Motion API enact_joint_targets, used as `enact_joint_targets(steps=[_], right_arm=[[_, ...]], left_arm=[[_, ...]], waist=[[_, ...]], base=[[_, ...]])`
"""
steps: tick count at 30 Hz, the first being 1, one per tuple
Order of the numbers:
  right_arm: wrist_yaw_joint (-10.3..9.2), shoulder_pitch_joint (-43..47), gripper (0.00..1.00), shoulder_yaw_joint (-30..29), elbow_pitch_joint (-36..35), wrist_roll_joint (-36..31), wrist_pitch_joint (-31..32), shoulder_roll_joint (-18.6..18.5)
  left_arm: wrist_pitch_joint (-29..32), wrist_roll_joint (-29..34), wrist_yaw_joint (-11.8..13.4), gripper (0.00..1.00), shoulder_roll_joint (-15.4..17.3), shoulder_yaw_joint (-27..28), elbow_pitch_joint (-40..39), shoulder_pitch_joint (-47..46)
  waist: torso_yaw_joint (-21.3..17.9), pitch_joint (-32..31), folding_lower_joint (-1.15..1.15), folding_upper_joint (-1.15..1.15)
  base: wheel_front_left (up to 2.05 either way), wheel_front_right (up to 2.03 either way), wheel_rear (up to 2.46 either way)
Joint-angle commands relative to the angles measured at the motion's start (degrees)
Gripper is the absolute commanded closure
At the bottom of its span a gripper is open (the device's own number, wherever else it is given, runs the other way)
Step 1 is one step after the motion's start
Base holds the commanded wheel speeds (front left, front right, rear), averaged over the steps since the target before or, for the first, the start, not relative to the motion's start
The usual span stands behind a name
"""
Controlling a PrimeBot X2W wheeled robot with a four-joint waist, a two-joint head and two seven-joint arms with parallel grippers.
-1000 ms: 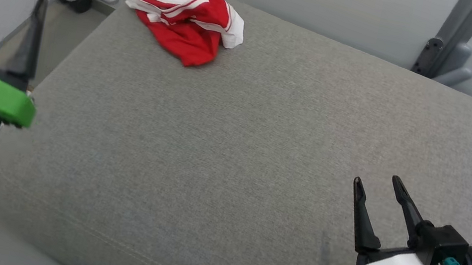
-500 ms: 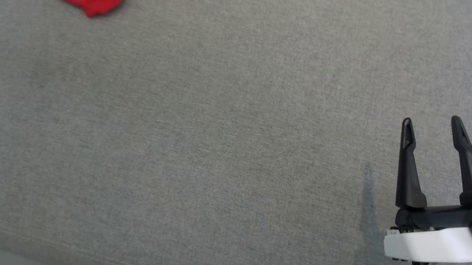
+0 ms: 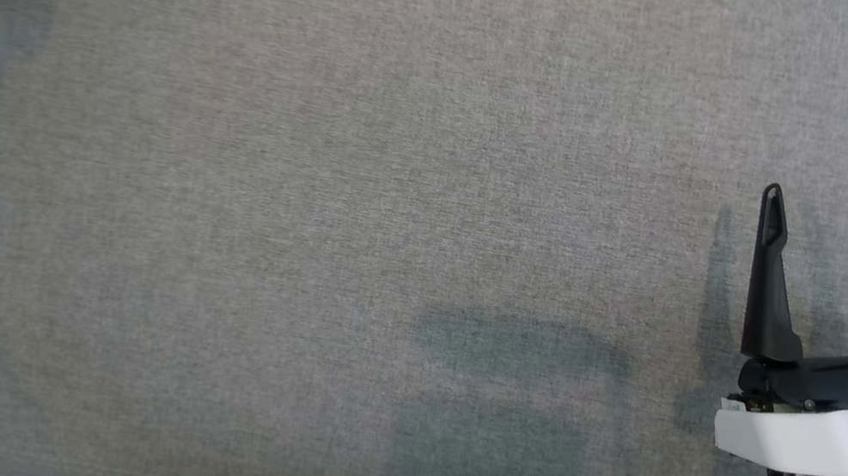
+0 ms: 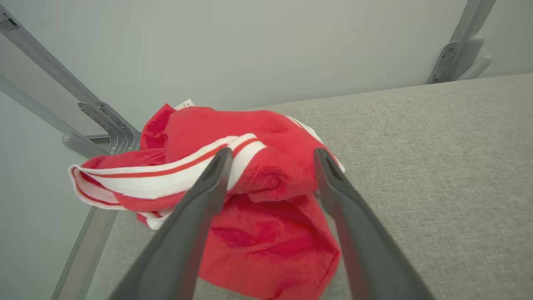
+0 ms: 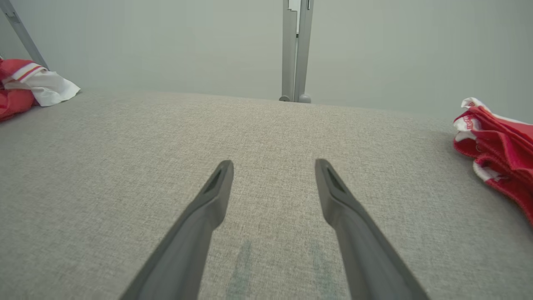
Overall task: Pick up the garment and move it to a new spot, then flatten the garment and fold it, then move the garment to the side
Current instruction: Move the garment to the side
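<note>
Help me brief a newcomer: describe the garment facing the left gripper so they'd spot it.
On the grey cushion, find the corner beside the slanted metal frame. The garment is the crumpled red heap ahead of the open left gripper. Its broad white bands with a thin red stripe distinguish it from the other red garment.

Matt woven cushion [image 3: 399,181], fleecy garment [image 4: 270,237]
</note>
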Motion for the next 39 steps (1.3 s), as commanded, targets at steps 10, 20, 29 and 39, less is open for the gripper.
enact_joint_targets(steps=[10,20,29,39], right_arm=[[-0.04,-1.0,0.0,0.0,-0.6,-0.3,-0.5,-0.1],[-0.04,-1.9,0.0,0.2,0.1,-0.2,-1.2,-0.1],[-0.04,-2.6,0.0,1.7,3.1,0.9,-2.7,-0.1],[-0.04,-1.8,0.0,2.9,8.9,3.2,-4.8,-0.1]], left_arm=[[0.0,0.2,1.7,0.0,0.5,-1.5,12.4,-6.4],[-0.6,0.5,2.1,1.0,-1.1,-2.6,19.9,-8.7],[-8.6,1.2,0.9,1.0,0.0,-3.7,20.8,-9.6],[-12.9,2.6,0.0,1.0,-0.7,-6.9,17.4,-10.4]], waist=[[-2.8,4.5,-0.01,0.39],[-2.7,4.0,-0.01,0.39],[-2.9,-1.4,-0.01,0.39],[-4.2,-12.7,-0.01,0.39]], base=[[0.0,0.0,0.0],[0.0,0.0,0.0],[0.0,0.0,0.0],[0.0,0.0,0.0]])
